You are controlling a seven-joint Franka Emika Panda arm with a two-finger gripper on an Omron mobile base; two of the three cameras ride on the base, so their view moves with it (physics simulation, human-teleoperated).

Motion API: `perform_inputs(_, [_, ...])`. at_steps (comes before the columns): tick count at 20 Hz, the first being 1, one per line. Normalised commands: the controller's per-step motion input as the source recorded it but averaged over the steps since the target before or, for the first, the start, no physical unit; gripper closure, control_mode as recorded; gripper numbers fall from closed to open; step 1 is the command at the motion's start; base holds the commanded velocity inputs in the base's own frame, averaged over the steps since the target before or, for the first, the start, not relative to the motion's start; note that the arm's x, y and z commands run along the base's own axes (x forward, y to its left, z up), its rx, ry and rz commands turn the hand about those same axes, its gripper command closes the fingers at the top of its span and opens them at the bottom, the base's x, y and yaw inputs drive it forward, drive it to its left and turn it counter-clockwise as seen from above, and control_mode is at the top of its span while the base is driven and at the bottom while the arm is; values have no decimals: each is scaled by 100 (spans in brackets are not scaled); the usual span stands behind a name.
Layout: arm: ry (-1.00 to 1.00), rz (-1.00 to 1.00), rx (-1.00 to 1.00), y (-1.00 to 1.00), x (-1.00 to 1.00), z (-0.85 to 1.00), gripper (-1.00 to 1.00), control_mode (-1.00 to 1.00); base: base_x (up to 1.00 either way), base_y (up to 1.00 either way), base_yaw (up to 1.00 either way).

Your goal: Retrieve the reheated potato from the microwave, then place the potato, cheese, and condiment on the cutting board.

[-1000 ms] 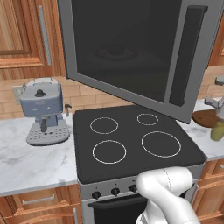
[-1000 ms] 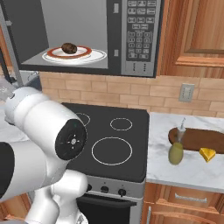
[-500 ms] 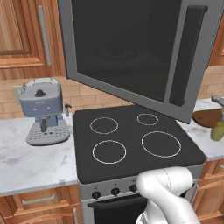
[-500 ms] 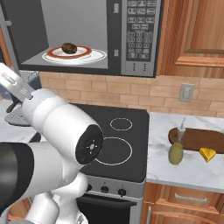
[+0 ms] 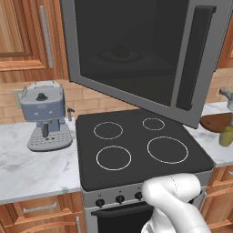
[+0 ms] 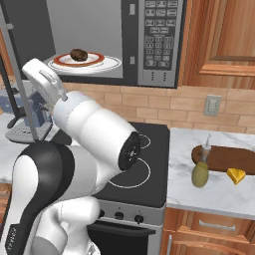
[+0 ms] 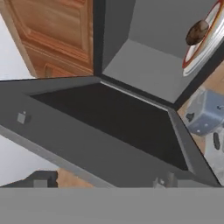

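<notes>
Potato (image 6: 78,54) on its plate (image 6: 107,64) looks firm, rounded, light: pinch across its middle; claw spread cannot be told

Potato (image 6: 78,54) inside open microwave (image 6: 154,45); cheese (image 6: 236,175), condiment (image 6: 200,172) beside cutting board (image 6: 234,158).

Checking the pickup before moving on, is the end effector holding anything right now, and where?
Nothing is held. The potato sits on its plate inside the open microwave.

Matt grey steel microwave (image 6: 149,45), dark wooden cutting board (image 6: 231,159), marble counter (image 5: 36,164)
</notes>
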Motion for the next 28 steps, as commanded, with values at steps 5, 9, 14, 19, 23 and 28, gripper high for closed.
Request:
perform_inputs(5, [-13,11,2,20,43,-11,-100,-100,0,0,0])
perform_inputs(9, [0,0,0,20,66,-3,-100,-100,0,0,0])
perform_inputs(14, [13,0,0,9,71,0,-100,-100,0,0,0])
perform_inputs(19, [24,0,0,1,62,0,-100,-100,0,0,0])
perform_inputs(23, [16,0,-2,22,28,0,-100,-100,0,0,0])
perform_inputs(28, [1,0,-13,53,-2,0,-100,-100,0,0,0])
